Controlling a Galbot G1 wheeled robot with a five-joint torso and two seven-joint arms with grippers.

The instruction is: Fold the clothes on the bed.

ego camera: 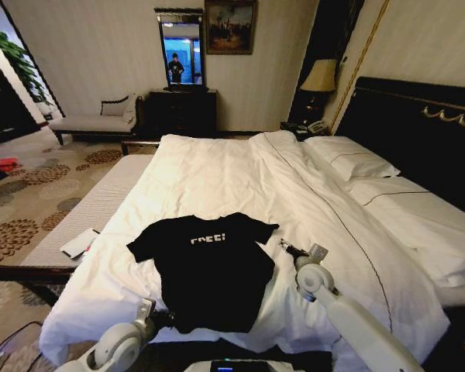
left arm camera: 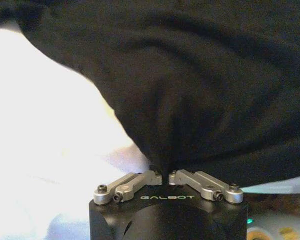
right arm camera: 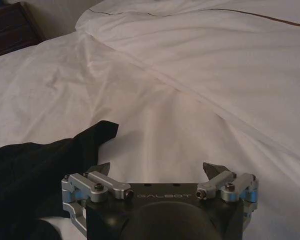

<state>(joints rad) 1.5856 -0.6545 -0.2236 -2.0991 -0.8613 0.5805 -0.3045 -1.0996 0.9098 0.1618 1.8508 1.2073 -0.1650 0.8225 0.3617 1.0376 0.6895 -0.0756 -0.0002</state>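
Here we see the T-shirt (ego camera: 213,275) spread flat on the white duvet (ego camera: 217,182) of the bed (ego camera: 418,124), near its foot edge, chest up, with the white lettering facing us and both short sleeves out to the sides. Its hem lies closest to us, the collar toward the far side of the bed.

Our left gripper (ego camera: 164,316) sits at the hem's left corner. In the left wrist view the left gripper (left arm camera: 165,176) has its fingers pressed together with black cloth pinched between them; the fabric rises from that pinch in a gathered fold, and bright white bedding lies beside it.

Our right gripper (ego camera: 288,249) hovers just beside the right sleeve, over the duvet. In the right wrist view the right gripper (right arm camera: 160,172) stands spread wide, fingers well apart, holding nothing; the sleeve's tip lies just beside one fingertip, and we cannot tell whether it touches. Creased white duvet stretches ahead of it.

To the right, two pillows (ego camera: 353,159) rest against the dark headboard. A small white flat object (ego camera: 79,242) lies on the low striped bench left of the bed, apart from the shirt. Beyond the bed stand a pale bench (ego camera: 97,120) and a dark dresser (ego camera: 182,108) with a mirror (ego camera: 180,50).
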